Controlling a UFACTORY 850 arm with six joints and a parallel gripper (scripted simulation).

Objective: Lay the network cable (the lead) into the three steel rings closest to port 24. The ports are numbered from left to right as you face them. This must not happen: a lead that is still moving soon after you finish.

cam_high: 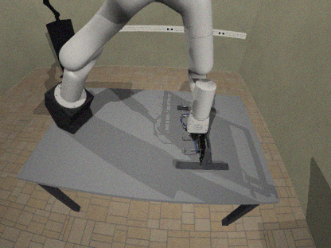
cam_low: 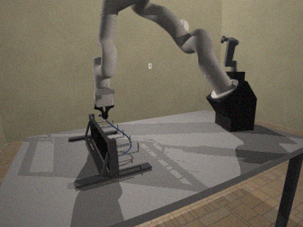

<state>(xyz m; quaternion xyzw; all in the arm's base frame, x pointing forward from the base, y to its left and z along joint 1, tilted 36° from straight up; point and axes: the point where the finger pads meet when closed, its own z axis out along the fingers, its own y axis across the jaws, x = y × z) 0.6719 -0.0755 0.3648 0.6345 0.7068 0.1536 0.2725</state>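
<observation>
A dark patch panel rack [cam_high: 216, 165] [cam_low: 103, 145] stands upright on the grey table [cam_high: 99, 159] [cam_low: 204, 160]. Small steel rings [cam_high: 186, 137] [cam_low: 139, 147] stick out in a row on thin rods from its port side. The blue network cable [cam_high: 183, 118] [cam_low: 123, 133] curves from the panel's top far end down along the rings, then loops back near the panel. My gripper [cam_high: 200, 154] [cam_low: 105, 116] points straight down at the top of the panel's far end. It is shut on the cable's end. The port numbers are too small to read.
The robot's black base [cam_high: 68, 111] [cam_low: 234, 109] stands on the table's far corner, well away from the rack. The rack's floor bars [cam_low: 113, 176] stick out on both sides. The table edge lies a little beyond the rack.
</observation>
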